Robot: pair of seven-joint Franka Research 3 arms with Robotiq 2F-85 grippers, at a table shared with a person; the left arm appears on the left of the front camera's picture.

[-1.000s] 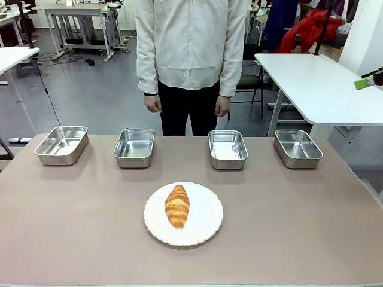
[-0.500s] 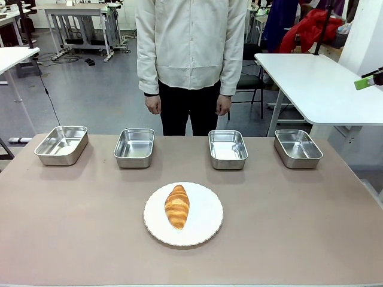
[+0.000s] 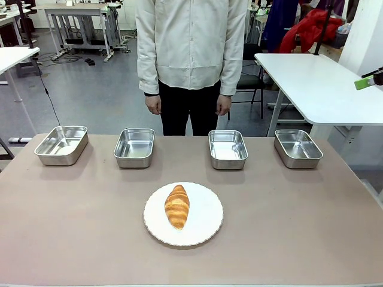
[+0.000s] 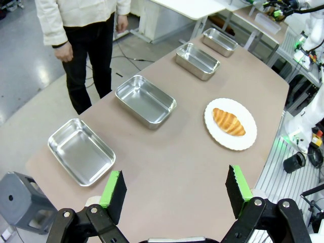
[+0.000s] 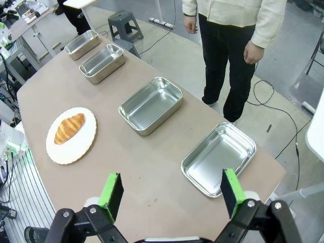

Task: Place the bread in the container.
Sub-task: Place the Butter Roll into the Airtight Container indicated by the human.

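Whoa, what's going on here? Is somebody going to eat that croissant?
Nobody is handling anything right now. The croissant lies on a white plate near the middle of the table, and four empty steel pans sit in a row on the far side. A person stands behind them with hands hanging down. The left gripper and right gripper are both open, up above the table, holding nothing.

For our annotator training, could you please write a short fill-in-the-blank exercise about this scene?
The croissant lies ____ the white plate.
____ steel pans stand in a row beyond it.
Every pan is ____.
The jaws of the left tool stand ____.
Missing words: on; four; empty; open.
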